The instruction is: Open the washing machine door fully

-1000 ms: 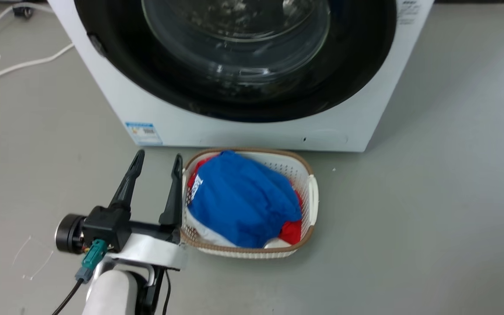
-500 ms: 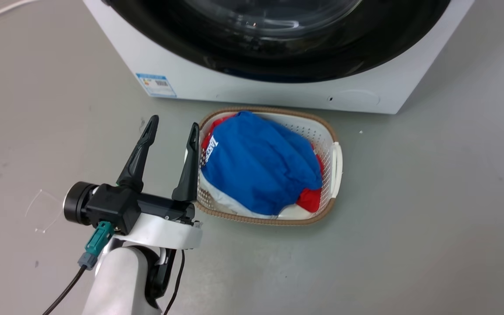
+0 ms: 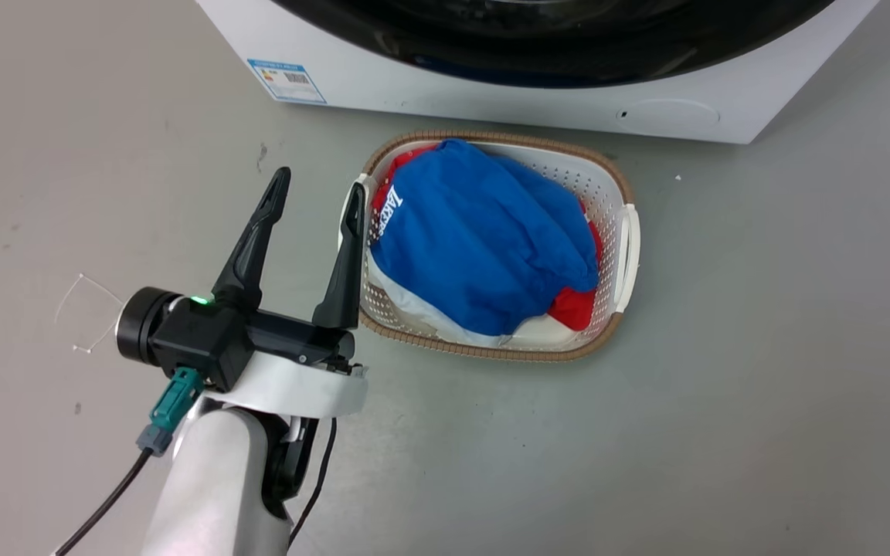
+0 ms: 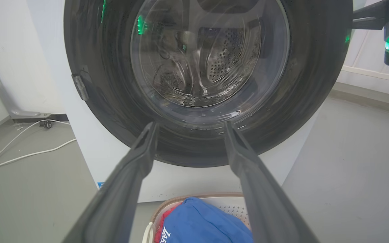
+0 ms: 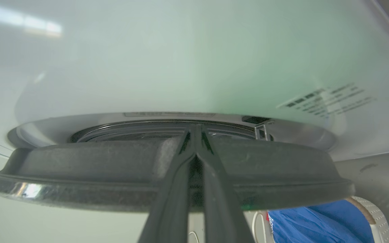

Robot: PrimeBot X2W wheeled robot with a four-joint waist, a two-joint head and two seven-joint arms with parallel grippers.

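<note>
Right gripper (image 5: 194, 131): the two dark fingers are pressed almost together, with nothing visibly clamped between them. They lie across the thick rim of the large round glossy black washing machine door with its bulging glass window (image 4: 302, 111). The tips reach the slit between the door and the white washing machine front (image 5: 181, 67). The door is edge-on here, rim running across the view. A bright ring and a small metal catch show behind it, so the door looks cracked open. I cannot tell whether the tips are hooked behind the rim or only rest on it.

Left gripper (image 3: 317, 181): fingers spread wide, empty, held level well above the grey floor (image 3: 723, 425). It is higher than the white perforated laundry basket with a brown rim (image 3: 491, 351), which holds a blue garment (image 3: 484, 247), and well short of the door.

Left wrist view: door face-on, right gripper at its right edge. A small grey fitting (image 4: 79, 86) sits on the left edge, probably the hinge.

Judgement: the right arm is nearer and takes the pull. The door swings out toward the robot, then round to its left.
</note>
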